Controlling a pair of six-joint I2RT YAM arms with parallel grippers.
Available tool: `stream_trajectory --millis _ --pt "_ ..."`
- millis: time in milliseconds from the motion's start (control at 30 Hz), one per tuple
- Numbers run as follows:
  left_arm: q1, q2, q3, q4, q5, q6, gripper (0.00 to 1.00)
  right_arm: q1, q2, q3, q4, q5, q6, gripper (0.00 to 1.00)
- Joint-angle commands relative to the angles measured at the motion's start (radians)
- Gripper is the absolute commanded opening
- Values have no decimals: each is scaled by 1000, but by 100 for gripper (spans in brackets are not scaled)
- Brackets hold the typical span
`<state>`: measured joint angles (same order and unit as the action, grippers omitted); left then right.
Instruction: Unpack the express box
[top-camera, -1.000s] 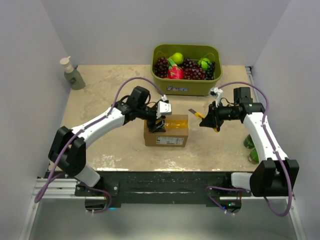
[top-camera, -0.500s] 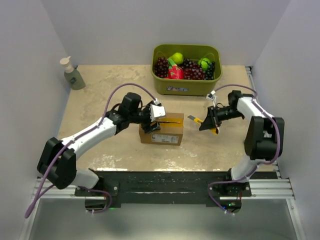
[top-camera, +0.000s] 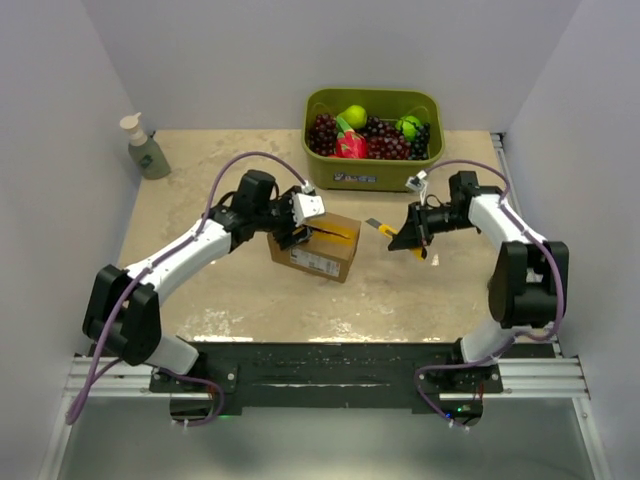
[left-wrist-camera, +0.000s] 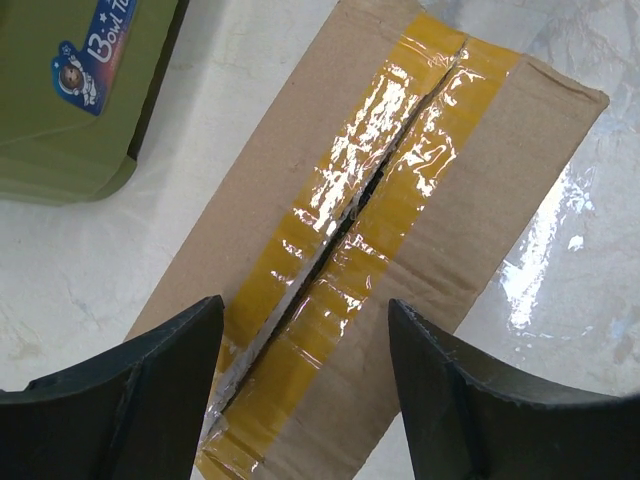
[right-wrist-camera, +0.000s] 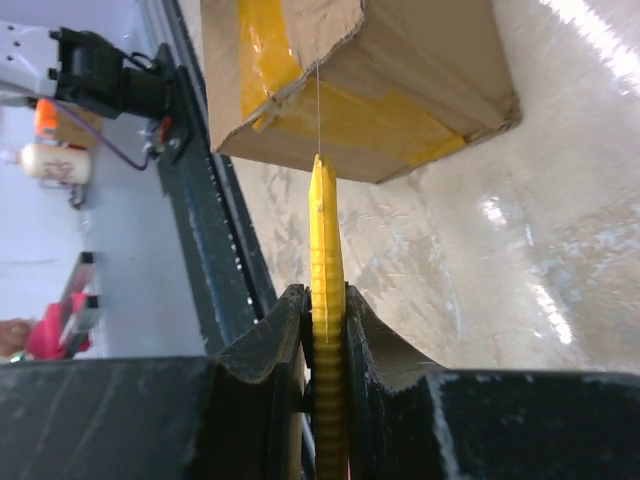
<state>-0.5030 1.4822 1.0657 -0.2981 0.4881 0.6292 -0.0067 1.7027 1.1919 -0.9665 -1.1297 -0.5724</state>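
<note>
A brown box sits askew on the table just in front of the green bin, nearer the bin's left half, its white label facing away from the bin. The left gripper is at the box end closest to the bin's left corner, with its fingers spread wide. In the wrist view each finger lies over a top flap, inside the box's long edge. The yellow tape along the top seam is slit lengthwise, and a dark gap shows between the flaps. In front of the bin's right corner, the right gripper is closed tight on a yellow knife. The knife's thin blade points toward the box end that lies below the bin's middle. Whether the blade tip touches the cardboard cannot be told. The bin holds fruit. A soap bottle stands well to the left of the bin, by the wall.
</note>
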Motion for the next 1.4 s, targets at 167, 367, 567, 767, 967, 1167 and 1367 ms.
stream_trajectory --millis 167,367,567,767,967,1167,1367 --pt "-62 64 -35 -205 4 -29 73 -1 -227 -161 451 148 563 0" --pt "-62 75 74 -262 134 -112 74 -1 -189 -144 356 223 510 0" --pt "-60 81 285 -320 152 -123 82 -1 -207 -144 301 179 486 0" --pt "105 26 292 -306 141 -180 85 59 -262 -146 232 225 466 0" --pt "262 -32 104 -181 58 -325 84 73 -334 -256 470 157 659 0" --pt "288 -97 -21 -139 -23 -342 84 131 -276 -246 632 214 756 0" --pt "282 -143 -128 -101 49 -318 83 200 -200 -203 723 238 810 0"
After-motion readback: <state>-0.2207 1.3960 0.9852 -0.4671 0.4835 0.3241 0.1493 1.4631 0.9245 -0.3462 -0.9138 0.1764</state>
